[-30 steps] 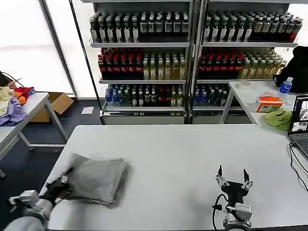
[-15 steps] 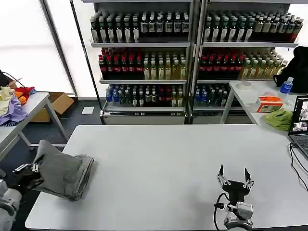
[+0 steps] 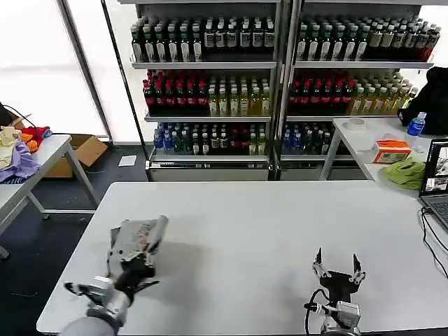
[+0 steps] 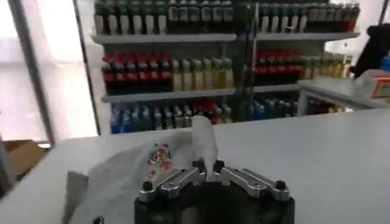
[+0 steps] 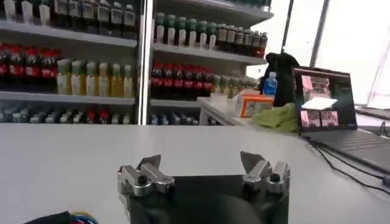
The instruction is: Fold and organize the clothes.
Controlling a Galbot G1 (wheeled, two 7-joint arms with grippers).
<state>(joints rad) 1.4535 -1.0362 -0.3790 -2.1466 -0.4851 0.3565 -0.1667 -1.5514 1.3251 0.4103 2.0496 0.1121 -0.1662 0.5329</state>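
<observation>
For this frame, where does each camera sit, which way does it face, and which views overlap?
Head view: on the head, looking forward and down over the white table; the left gripper pinches the folded grey shirt, the right gripper waits open near the front edge.
Left wrist view: behind the left gripper, facing the drink shelves; shirt in front.
Right wrist view: behind the right gripper, facing shelves and the laptop.
All views share the table and shelves.

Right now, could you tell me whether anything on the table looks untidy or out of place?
The grey shirt is a crumpled bundle near the table's left edge, one flap sticking up, pinched in the left gripper.
</observation>
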